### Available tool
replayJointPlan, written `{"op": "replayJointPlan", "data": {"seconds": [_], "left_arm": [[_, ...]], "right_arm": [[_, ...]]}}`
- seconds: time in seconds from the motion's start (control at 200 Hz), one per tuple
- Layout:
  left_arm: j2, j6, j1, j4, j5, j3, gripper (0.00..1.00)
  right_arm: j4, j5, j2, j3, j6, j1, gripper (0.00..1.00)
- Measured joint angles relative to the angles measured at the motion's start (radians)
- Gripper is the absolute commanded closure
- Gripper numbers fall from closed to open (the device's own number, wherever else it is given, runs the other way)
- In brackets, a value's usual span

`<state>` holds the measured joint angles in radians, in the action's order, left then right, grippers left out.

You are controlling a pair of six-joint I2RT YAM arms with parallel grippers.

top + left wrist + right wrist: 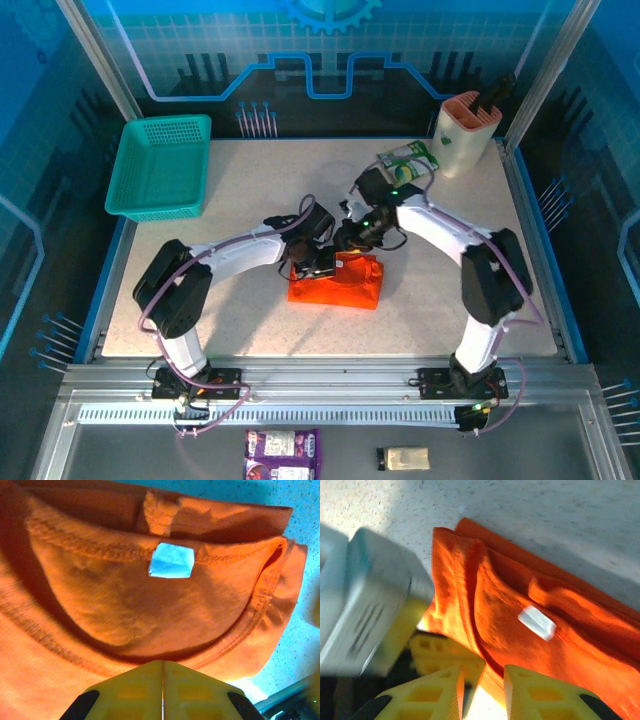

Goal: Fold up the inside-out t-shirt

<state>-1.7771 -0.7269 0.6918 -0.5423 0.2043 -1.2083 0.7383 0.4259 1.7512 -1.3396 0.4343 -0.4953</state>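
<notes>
Orange thin-cloth t-shirt (345, 285) lay folded mid-way across the pale speckled tabletop (250, 200). Left gripper (162, 664) was clenched shut near the collar (90, 550); right gripper (482, 672) hung part open above the cloth, gripping nothing. Folding well likely needed both moving together.

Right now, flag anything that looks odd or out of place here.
Purple packets and a beige packet lie off the table, on the near side of the arm bases. A green pouch lies loose beside the beige holder, far right. The orange t-shirt itself looks unremarkable.
</notes>
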Motion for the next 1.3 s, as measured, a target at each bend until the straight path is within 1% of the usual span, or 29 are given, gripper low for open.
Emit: {"op": "replayJointPlan", "data": {"seconds": [0.12, 0.225, 0.295, 0.49, 0.62, 0.725, 0.866, 0.956, 1.041, 1.131, 1.226, 1.301], "left_arm": [[-0.053, 0.002, 0.011, -0.003, -0.009, -0.008, 0.94], [-0.09, 0.004, 0.011, -0.001, -0.024, -0.008, 0.95], [-0.105, 0.006, 0.011, 0.0, -0.032, -0.01, 0.95], [-0.117, 0.019, 0.011, 0.003, -0.04, -0.019, 0.96], [-0.098, 0.019, 0.011, 0.021, -0.043, -0.005, 0.94], [-0.062, 0.019, 0.01, 0.016, -0.054, 0.0, 0.94], [-0.013, 0.023, -0.003, -0.022, -0.092, -0.014, 0.94], [0.003, 0.028, -0.029, -0.044, -0.12, -0.019, 0.94], [0.012, 0.033, -0.077, -0.051, -0.13, 0.002, 0.92], [0.04, 0.048, -0.147, -0.052, -0.129, 0.066, 0.88], [0.069, 0.059, -0.219, -0.051, -0.121, 0.121, 0.82], [0.092, 0.073, -0.255, -0.047, -0.101, 0.15, 0.79]], "right_arm": [[-0.028, 0.009, -0.076, 0.115, 0.023, 0.028, 0.71], [-0.074, 0.034, -0.065, 0.203, 0.038, 0.056, 0.71], [-0.104, 0.052, -0.028, 0.243, 0.044, 0.082, 0.72], [-0.193, 0.08, 0.112, 0.256, 0.044, 0.137, 0.73], [-0.198, 0.098, 0.12, 0.233, 0.039, 0.143, 0.72], [-0.19, 0.09, 0.082, 0.233, 0.037, 0.142, 0.71], [-0.154, 0.057, -0.054, 0.235, 0.039, 0.122, 0.67], [-0.124, 0.021, -0.146, 0.252, 0.037, 0.098, 0.64], [-0.094, -0.005, -0.202, 0.287, 0.038, 0.077, 0.6], [-0.062, -0.037, -0.216, 0.319, 0.04, 0.048, 0.54], [-0.031, -0.115, -0.217, 0.343, 0.061, -0.002, 0.46], [-0.023, -0.176, -0.222, 0.366, 0.082, -0.031, 0.41]]}}
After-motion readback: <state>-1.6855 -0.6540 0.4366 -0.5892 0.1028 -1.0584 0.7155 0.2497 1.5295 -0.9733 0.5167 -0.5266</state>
